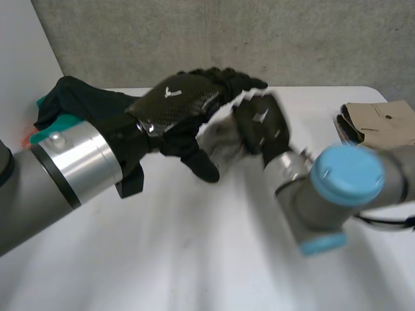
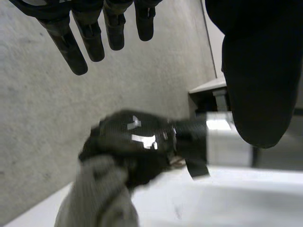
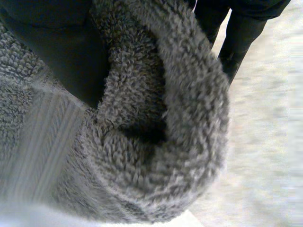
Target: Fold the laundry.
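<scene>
Bench (image 1: 162, 259): white, mostly bare in front. L arm (image 1: 58, 175) comes in low across it and R arm (image 1: 343, 188) angles in from the other side, so the hands meet mid-bench, toward the back.

Dark heap (image 1: 78, 97) of clothes sits at the back corner on L side. Tan piece (image 1: 382, 123), already folded, lies at the far R edge, well apart from the hands.

Towel (image 1: 220, 139), grey terry, is bunched up in R hand (image 1: 262, 126). R wrist view has the pile curling round in a thick roll (image 3: 142, 142) with black fingers (image 3: 66, 52) buried in it, clenched on the cloth. From L wrist view the rest of it (image 2: 97, 198) hangs below that fist (image 2: 135, 139). It looks lifted off the bench, but can't be sure.

L hand (image 1: 178, 103) is just beside the towel, above R hand. Its fingers (image 2: 75, 47) are straight and released, w/ nothing in them.

Step, as I read it: towel is picked up in a wad and not spread yet, so no fold is begun.

Next calls for L hand to find a free edge or corner of the hanging part and pinch it. Then both hands draw apart and lay it flat. Risk: it grabs the wad, not an edge.
</scene>
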`<action>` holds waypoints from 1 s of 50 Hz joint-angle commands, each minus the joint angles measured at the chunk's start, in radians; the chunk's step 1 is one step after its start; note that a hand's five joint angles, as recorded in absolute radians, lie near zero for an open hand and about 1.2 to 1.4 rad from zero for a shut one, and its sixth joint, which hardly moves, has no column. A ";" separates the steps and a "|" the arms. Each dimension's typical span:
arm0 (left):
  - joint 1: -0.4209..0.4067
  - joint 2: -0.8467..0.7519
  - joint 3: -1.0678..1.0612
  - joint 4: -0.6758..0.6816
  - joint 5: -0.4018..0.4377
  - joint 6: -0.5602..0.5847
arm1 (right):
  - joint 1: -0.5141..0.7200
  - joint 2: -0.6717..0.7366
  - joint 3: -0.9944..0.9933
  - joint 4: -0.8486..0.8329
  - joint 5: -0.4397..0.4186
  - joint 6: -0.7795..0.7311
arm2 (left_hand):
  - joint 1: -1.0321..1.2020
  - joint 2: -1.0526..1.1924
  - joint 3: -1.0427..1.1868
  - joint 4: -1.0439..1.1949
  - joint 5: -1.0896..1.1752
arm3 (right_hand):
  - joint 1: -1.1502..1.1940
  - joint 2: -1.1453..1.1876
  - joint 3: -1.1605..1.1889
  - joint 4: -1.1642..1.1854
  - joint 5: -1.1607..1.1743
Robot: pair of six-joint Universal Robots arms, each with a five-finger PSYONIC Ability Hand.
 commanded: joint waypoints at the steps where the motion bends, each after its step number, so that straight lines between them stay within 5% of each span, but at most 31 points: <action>1: 0.003 0.011 0.061 0.020 -0.027 -0.043 | -0.195 -0.026 -0.179 -0.022 0.021 0.049 | 0.017 -0.036 -0.041 -0.034 -0.050 | 0.373 0.246 0.244 0.199 0.313; 11: -0.003 0.009 0.042 0.067 -0.042 -0.097 | -0.563 0.164 -0.411 -0.103 -0.069 0.161 | 0.017 -0.036 -0.041 -0.034 -0.050 | 0.373 0.246 0.244 0.199 0.313; 21: -0.026 -0.017 -0.033 0.139 -0.044 -0.096 | -0.807 0.550 -0.593 -0.018 -0.509 0.175 | 0.017 -0.036 -0.041 -0.034 -0.050 | 0.373 0.246 0.244 0.199 0.313; 26: -0.028 -0.031 -0.042 0.153 -0.042 -0.094 | -0.855 0.572 -0.550 -0.019 -0.600 0.129 | 0.017 -0.036 -0.041 -0.034 -0.050 | 0.373 0.246 0.244 0.199 0.313; 27: -0.028 -0.035 -0.039 0.152 -0.042 -0.094 | -0.858 0.561 -0.531 -0.019 -0.595 0.111 | 0.017 -0.036 -0.041 -0.034 -0.050 | 0.373 0.246 0.244 0.199 0.313; 28: -0.028 -0.037 -0.036 0.152 -0.042 -0.094 | -0.858 0.549 -0.520 -0.021 -0.589 0.102 | 0.017 -0.036 -0.041 -0.034 -0.050 | 0.047 -0.080 -0.082 -0.127 -0.013; 29: -0.028 -0.037 -0.034 0.150 -0.042 -0.094 | -0.858 0.534 -0.504 -0.021 -0.583 0.094 | 0.017 -0.036 -0.041 -0.034 -0.050 | -0.598 -0.725 -0.727 -0.773 -0.659; 30: -0.028 -0.037 -0.030 0.149 -0.042 -0.094 | -0.858 0.500 -0.472 -0.022 -0.569 0.083 | 0.017 -0.036 -0.041 -0.034 -0.050 | -0.849 -0.975 -0.978 -1.023 -0.909; 40: -0.032 -0.009 -0.010 0.127 -0.044 -0.093 | -0.846 0.166 -0.259 0.061 -0.462 0.124 | 0.017 -0.036 -0.041 -0.034 -0.050 | -0.849 -0.975 -0.978 -1.023 -0.909; 44: -0.029 0.008 -0.018 0.127 -0.045 -0.093 | -0.850 0.067 -0.256 0.205 -0.309 0.079 | 0.017 -0.036 -0.041 -0.034 -0.050 | -0.849 -0.975 -0.978 -1.023 -0.909; 50: -0.023 0.029 -0.007 0.141 -0.084 -0.096 | -0.826 0.009 -0.388 0.363 0.035 -0.248 | 0.017 -0.036 -0.041 -0.034 -0.050 | -0.849 -0.975 -0.978 -1.023 -0.909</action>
